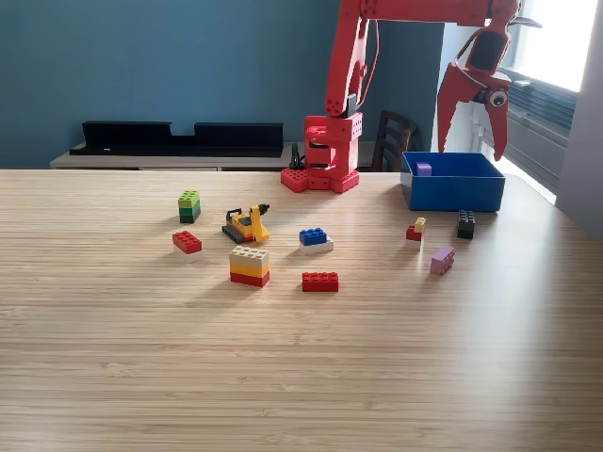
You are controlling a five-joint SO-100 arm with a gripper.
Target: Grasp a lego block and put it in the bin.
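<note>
Our gripper [472, 141] hangs above the bin [453, 193] with its two red fingers spread wide apart and nothing between them. The bin sits at the far right of the table [301, 358] in the exterior view, just right of our arm's base [320, 155], its long side running left to right across the view. Inside it, near the back left corner, we see a small purple block [424, 169].

We judge the drop step finished for one block, so the next move calls for swinging back over the table to another piece. Nearest the bin, just in front of it, are a black block [465, 223] standing tall, a small red-and-yellow piece [415, 230] and a pink block [442, 260].
</note>
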